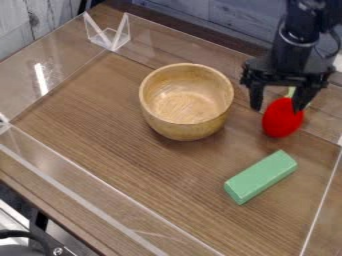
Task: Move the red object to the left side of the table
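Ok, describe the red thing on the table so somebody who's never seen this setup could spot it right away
Start at the round wooden bowl in the middle of the dark wood-grain table. Look right of it, near the table's right edge, directly under the open black end effector: the strawberry toy sits there. It is the only red thing, rounded, unlike the flat green rectangular block lying nearer the camera.

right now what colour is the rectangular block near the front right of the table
Light green; the block shows clearly in the camera view.
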### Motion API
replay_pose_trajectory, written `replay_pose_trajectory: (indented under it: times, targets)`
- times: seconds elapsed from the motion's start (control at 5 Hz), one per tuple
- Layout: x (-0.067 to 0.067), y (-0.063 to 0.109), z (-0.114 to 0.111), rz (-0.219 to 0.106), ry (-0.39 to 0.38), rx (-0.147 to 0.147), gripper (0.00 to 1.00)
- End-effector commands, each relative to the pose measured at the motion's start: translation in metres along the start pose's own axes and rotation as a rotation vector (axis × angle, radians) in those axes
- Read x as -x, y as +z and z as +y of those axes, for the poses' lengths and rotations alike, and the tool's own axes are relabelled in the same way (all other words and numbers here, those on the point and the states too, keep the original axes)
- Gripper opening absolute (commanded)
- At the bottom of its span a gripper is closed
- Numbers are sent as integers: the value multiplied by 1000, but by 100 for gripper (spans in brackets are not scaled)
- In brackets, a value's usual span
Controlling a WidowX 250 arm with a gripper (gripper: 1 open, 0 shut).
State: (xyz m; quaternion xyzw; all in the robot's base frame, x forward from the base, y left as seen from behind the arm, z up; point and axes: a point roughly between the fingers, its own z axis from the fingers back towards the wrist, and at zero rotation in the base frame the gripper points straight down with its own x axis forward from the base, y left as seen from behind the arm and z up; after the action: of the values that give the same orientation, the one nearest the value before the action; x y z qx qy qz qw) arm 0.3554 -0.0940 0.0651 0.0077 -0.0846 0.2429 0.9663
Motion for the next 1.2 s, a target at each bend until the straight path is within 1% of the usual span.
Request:
replay_pose_trajectory:
  times: [0.0, 0.2, 0.4, 0.6, 0.8, 1.0]
  targets:
    - [-12, 18, -14, -51, 66, 30, 0]
    - [-19, 38, -9, -54, 21, 65, 0]
    - [-29, 73, 0, -74, -18, 126, 0]
    - [-48, 109, 20, -113, 4, 173, 0]
    - [-63, 124, 44, -121, 34, 186, 0]
    - [-55, 115, 46, -102, 94, 143, 100]
